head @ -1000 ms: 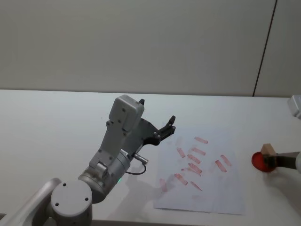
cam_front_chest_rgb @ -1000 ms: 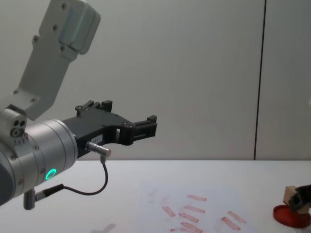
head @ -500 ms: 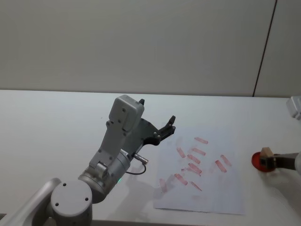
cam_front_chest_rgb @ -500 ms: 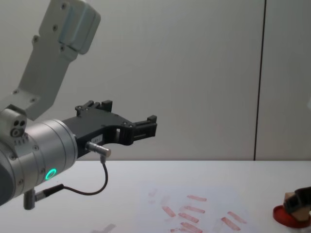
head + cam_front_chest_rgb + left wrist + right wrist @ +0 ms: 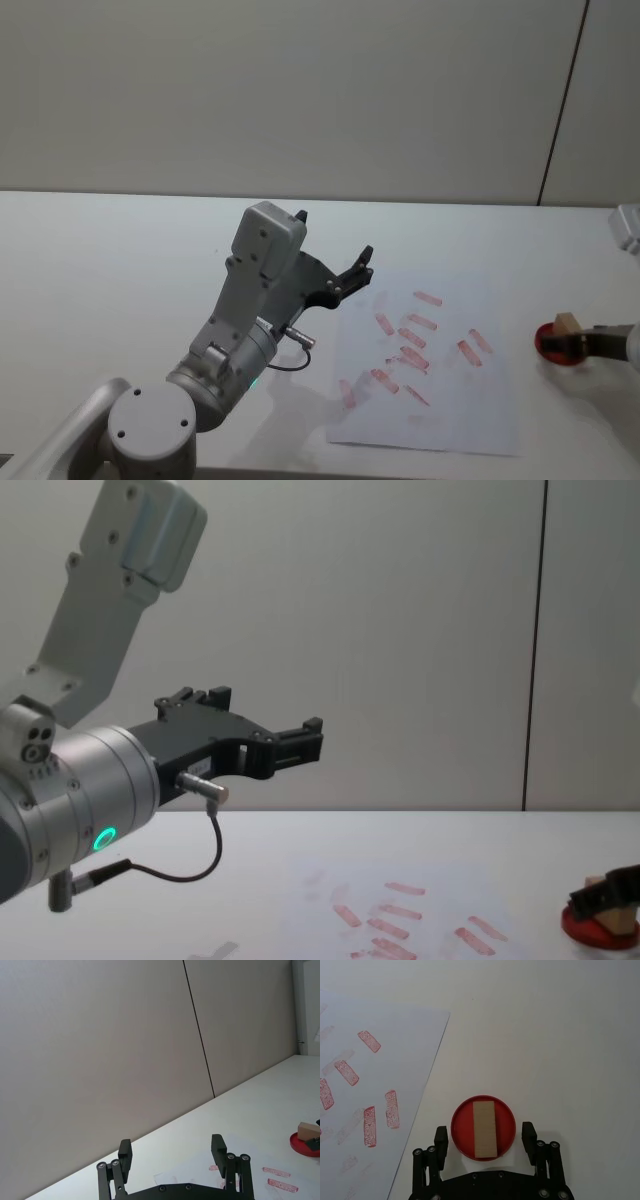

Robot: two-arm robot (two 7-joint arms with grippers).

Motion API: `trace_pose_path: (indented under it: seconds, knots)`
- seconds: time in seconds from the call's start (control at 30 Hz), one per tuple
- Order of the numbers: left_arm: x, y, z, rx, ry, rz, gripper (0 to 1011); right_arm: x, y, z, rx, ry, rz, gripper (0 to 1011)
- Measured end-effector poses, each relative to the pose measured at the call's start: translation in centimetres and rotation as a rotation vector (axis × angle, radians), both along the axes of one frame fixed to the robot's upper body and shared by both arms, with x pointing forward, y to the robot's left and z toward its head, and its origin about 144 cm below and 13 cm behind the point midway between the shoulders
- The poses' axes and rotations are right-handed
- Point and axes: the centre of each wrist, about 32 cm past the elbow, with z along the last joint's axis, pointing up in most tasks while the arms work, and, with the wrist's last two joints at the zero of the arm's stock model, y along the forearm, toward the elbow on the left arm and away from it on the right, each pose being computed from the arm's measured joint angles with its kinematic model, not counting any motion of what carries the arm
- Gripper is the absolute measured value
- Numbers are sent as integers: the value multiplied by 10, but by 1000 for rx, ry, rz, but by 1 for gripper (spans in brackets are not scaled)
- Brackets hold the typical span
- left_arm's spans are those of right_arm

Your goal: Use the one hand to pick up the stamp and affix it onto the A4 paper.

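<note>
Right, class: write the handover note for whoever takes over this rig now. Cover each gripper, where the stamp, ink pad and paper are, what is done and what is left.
Right gripper: open, its fingers straddling the red ink pad, not gripping.
Left gripper: open, parked raised above the table, left of the paper.
Stamp: resting on the ink pad, to the right of the A4 paper.
The paper already bears several red marks.
Left: draw the right gripper back.
</note>
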Motion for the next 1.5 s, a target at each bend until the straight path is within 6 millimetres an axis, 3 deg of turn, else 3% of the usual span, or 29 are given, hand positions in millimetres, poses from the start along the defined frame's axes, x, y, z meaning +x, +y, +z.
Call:
trace_pose_path:
  seconds: [0.2, 1.07, 1.5]
  knots:
    - [0, 0, 0, 0, 0, 0, 1002, -2, 0, 1, 5, -27, 10, 1001]
    - [0, 0, 0, 0, 0, 0, 1002, -24, 6, 15, 92, -342, 188, 1001]
    - [0, 0, 0, 0, 0, 0, 1002, -32, 11, 20, 147, -395, 339, 1001]
